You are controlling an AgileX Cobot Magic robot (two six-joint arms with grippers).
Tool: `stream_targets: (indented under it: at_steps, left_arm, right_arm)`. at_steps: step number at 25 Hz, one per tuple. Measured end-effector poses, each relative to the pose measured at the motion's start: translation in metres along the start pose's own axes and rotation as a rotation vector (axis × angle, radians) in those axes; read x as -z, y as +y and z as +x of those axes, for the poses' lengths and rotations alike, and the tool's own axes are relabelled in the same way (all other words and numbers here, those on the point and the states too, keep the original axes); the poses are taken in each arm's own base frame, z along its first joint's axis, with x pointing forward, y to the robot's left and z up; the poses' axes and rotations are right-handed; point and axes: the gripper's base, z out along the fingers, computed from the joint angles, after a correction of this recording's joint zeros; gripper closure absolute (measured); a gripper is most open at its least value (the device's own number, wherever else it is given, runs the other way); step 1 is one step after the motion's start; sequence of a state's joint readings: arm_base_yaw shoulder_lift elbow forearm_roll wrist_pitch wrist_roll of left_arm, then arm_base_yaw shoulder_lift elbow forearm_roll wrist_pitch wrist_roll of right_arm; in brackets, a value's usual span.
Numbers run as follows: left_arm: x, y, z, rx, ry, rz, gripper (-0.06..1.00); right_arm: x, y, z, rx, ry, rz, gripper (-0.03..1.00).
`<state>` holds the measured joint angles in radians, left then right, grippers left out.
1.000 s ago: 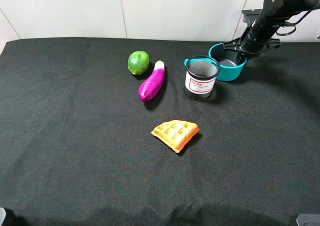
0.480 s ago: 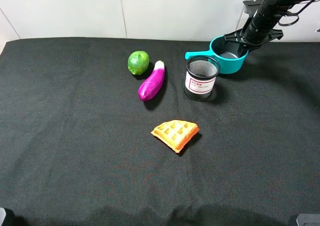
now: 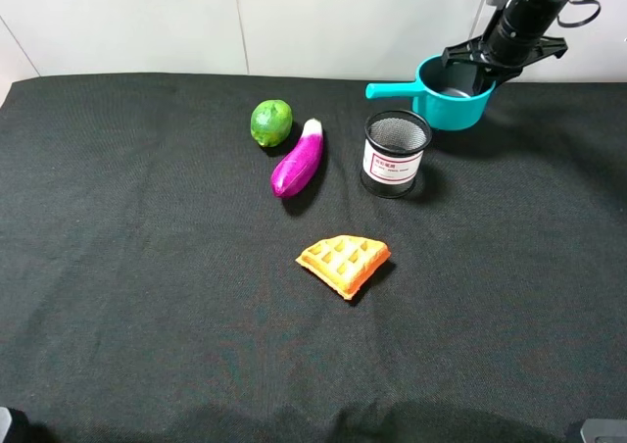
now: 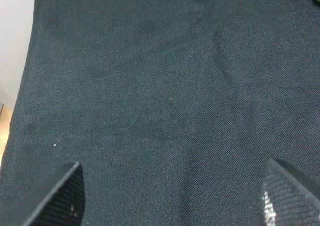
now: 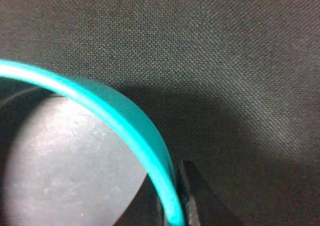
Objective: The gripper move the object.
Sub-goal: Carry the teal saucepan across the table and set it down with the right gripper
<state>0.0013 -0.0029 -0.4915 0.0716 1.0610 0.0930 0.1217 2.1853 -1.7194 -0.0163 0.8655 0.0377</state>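
Pincer (image 3: 486,65), my right, gripped saucepan (image 3: 443,113) rim, upper right | I judged: carry level, clear of mesh cup (image 3: 394,155)

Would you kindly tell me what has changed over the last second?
The right gripper, jaws shut on its rim, carried the teal saucepan up and back, away from the mesh cup. The lime, eggplant, waffle and cup stayed put.

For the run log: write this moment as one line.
right claw: shut on saucepan rim | saucepan: raised, behind mesh cup | left claw: open, over cloth
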Motion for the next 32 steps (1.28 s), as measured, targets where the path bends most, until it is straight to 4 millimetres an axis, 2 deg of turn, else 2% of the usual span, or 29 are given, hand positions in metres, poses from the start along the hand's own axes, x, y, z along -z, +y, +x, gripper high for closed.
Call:
stream_targets:
  at_steps: [12, 32]
  left_arm:
    - [0.0, 0.0, 0.0, 0.0, 0.0, 0.0, 0.18]
    - [0.0, 0.0, 0.0, 0.0, 0.0, 0.0, 0.18]
  right_arm:
    - [0.055, -0.001, 0.0, -0.002, -0.015, 0.001, 0.97]
    - [0.141, -0.001, 0.014, -0.013, -0.042, -0.019, 0.97]
